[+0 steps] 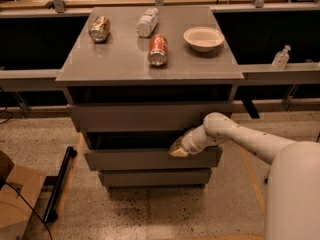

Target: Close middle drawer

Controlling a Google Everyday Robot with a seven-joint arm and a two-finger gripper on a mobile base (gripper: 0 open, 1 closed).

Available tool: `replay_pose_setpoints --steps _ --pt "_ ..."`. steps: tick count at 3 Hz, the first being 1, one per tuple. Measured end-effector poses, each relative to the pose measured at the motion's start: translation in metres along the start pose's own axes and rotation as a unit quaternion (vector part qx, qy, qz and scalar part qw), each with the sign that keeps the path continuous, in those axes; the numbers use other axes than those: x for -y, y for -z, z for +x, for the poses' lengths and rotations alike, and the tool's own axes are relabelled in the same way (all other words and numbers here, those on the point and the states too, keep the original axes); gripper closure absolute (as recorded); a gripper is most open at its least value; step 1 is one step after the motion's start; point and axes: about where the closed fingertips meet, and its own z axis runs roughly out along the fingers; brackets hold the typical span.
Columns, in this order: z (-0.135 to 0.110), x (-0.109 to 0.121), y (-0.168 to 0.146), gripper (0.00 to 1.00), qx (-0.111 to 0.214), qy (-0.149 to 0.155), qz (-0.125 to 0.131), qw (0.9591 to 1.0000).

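The grey cabinet (150, 64) has three drawers. The middle drawer (140, 160) stands pulled out a little, with a dark gap above its flat front. My gripper (178, 149) is at the upper edge of that front, right of centre, and its tan tip touches it. My white arm (240, 136) reaches in from the lower right. The top drawer (145, 116) also juts out slightly. The lowest drawer front (150, 177) sits further in.
On the cabinet top lie a red can (158, 49), a gold can (99, 28), a white can (147, 22) and a cream bowl (203, 38). A sanitiser bottle (281, 58) stands on the right ledge. A cardboard box (15, 196) and black bar (59, 184) lie on the left floor.
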Motion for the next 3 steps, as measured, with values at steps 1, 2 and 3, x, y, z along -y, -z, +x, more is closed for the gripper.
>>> replay_pose_setpoints --steps 1,2,3 --pt "-0.0046 0.0005 0.0060 1.00 0.000 0.000 0.000 1.0000" --pt "-0.0070 0.0007 0.0091 1.00 0.000 0.000 0.000 1.0000" --pt "-0.0074 0.0061 0.0058 1.00 0.006 0.000 0.018 0.9998"
